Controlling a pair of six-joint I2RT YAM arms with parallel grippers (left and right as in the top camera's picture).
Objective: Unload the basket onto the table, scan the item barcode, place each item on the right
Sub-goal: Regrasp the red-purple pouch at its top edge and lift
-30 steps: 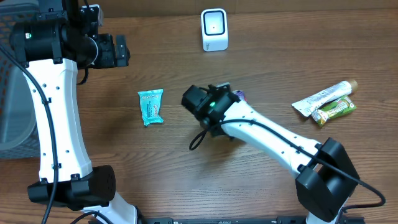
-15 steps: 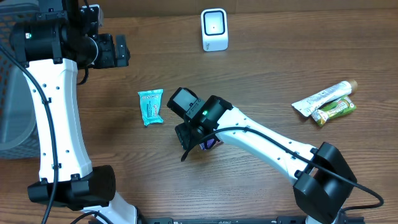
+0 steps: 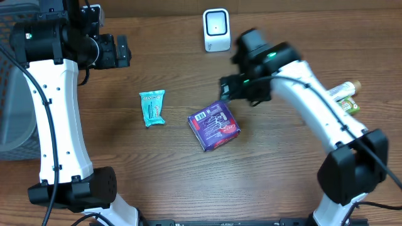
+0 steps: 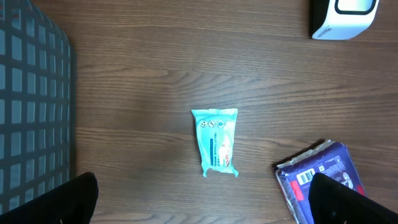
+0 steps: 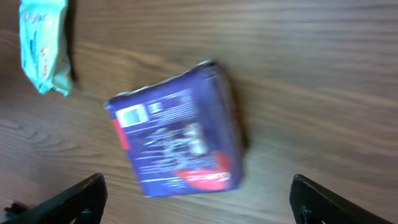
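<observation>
- The purple packet [image 3: 214,125] lies flat in the middle of the wooden table [image 3: 138,157]. Its white barcode [image 5: 132,116] faces up, but its print is too blurred to read.
- The right gripper [image 3: 233,88] hovers just above it, fingers spread, holding nothing.
- The left gripper [image 3: 119,51] gapes wide, well apart.
- The teal sachet [image 3: 152,107] lies nearby, lettering unreadable.

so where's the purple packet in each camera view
overhead: the purple packet lies flat near the middle of the table.
left wrist: the purple packet is in the bottom right corner, partly cut off.
right wrist: the purple packet fills the centre, slightly blurred.
shared landmark: the teal sachet, to its left in every view.
</observation>
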